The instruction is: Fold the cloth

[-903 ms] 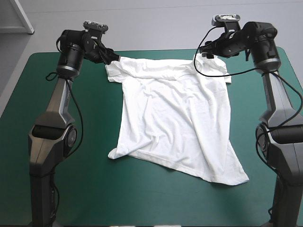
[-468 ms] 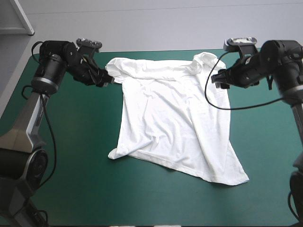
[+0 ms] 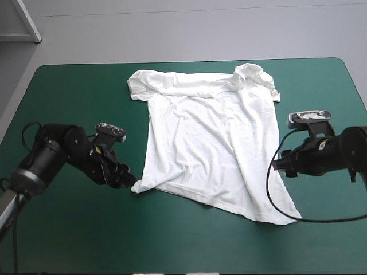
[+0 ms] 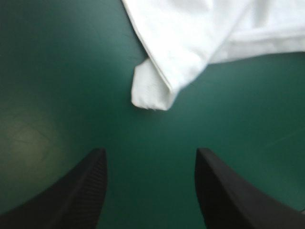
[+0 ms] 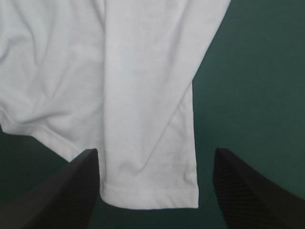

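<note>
**Both grippers open at the T-shirt's hem**

High view: the white T-shirt [image 3: 212,143] lies spread on the teal-green cover [image 3: 69,91], slightly askew. Its collar points to 12 o'clock near the table's far edge and its hem to 6 o'clock, with long creases running down the body. The left gripper [image 3: 129,182] sits low at the shirt's 8 o'clock, right at the curled hem corner. From this angle it is hard to say whether it touches the fabric. The right gripper [image 3: 279,166] is at the shirt's 4 o'clock, against the side edge and short of the other hem corner at 5 o'clock.

Left wrist view: the left gripper [image 4: 150,152] has its jaws spread wide with only bare cover between them. The doubled-over hem corner lies at the gripper's 12 o'clock, apart from it, with a band of cover in between.

Right wrist view: the right gripper [image 5: 155,152] also has its jaws wide apart and holds nothing. A squared hem end reaches into the gap between the 2 tips. White fabric fills the view from 10 to 12 o'clock, and bare cover shows at 2 o'clock.
</note>
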You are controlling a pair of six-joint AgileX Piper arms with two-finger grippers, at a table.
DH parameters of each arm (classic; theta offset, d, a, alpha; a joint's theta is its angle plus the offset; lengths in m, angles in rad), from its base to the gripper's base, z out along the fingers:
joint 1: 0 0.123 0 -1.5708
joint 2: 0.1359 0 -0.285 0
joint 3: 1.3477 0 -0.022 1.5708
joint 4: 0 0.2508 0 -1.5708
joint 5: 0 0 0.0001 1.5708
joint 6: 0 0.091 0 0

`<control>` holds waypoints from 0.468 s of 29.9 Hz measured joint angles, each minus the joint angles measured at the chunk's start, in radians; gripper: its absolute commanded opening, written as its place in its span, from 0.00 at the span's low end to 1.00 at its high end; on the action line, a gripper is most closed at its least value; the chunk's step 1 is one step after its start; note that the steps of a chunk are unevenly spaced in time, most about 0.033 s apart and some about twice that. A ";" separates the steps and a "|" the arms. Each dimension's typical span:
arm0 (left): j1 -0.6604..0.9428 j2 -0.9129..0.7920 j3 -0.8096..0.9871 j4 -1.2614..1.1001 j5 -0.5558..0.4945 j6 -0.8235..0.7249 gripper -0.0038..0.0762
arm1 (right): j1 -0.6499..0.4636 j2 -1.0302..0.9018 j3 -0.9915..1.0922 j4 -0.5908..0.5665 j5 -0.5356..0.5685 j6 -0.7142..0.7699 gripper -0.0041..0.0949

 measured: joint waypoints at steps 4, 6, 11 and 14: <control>-0.101 -0.055 0.134 0.000 -0.102 -0.013 0.54 | 0.000 -0.091 0.079 0.000 0.013 0.000 0.68; -0.149 -0.050 0.175 0.003 -0.161 -0.020 0.54 | 0.000 -0.140 0.109 0.000 0.028 0.003 0.68; -0.210 -0.007 0.200 0.083 -0.276 -0.094 0.59 | 0.000 -0.270 0.149 0.000 0.040 0.023 0.68; -0.213 0.039 0.201 0.120 -0.308 -0.122 0.59 | 0.000 -0.335 0.149 0.000 0.040 0.039 0.68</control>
